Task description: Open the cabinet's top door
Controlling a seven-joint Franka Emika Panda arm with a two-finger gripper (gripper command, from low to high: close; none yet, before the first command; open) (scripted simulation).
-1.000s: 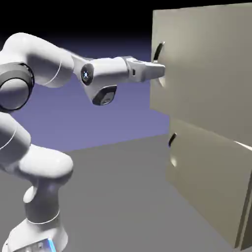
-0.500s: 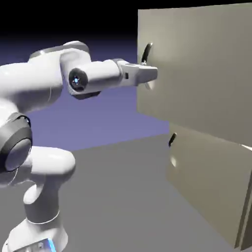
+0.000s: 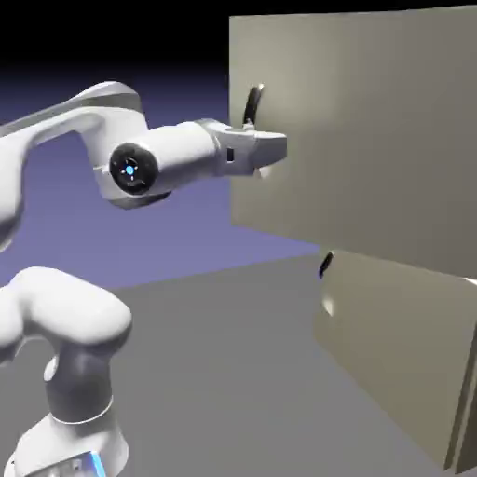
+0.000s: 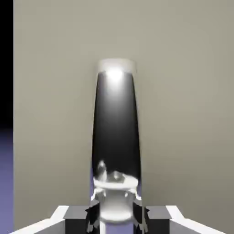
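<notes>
Clearly you are working with a rigid, hinged panel, so read the exterior view from its left to its right. First comes the white arm (image 3: 168,163), reaching level toward the cabinet (image 3: 401,326). At its end the gripper (image 3: 265,149) sits at the lower part of the dark curved handle (image 3: 252,104), and the hand view shows that handle (image 4: 115,132) running up large between the two grey fingertips (image 4: 77,215), the jaws clenched tight on the bar.

Right of that, the top door (image 3: 363,130) fills the upper right of the view. Its handled edge stands out toward the arm, well proud of the lower panel (image 3: 401,354), so it looks partly swung open. Below it the shorter dark handle (image 3: 324,265) sits on the lower panel, untouched.

By my judgement the door will handle stiff and flat, with no give, and moderately heavy on its hinge; it should follow an arc, not a straight pull. The handle looks glossy and smooth, so expect it to be slippery. It is thin and curved, so hold it where you already have it, squarely across the bar.

No brand, label or writing is readable on the cabinet, door or arm in either view.
</notes>
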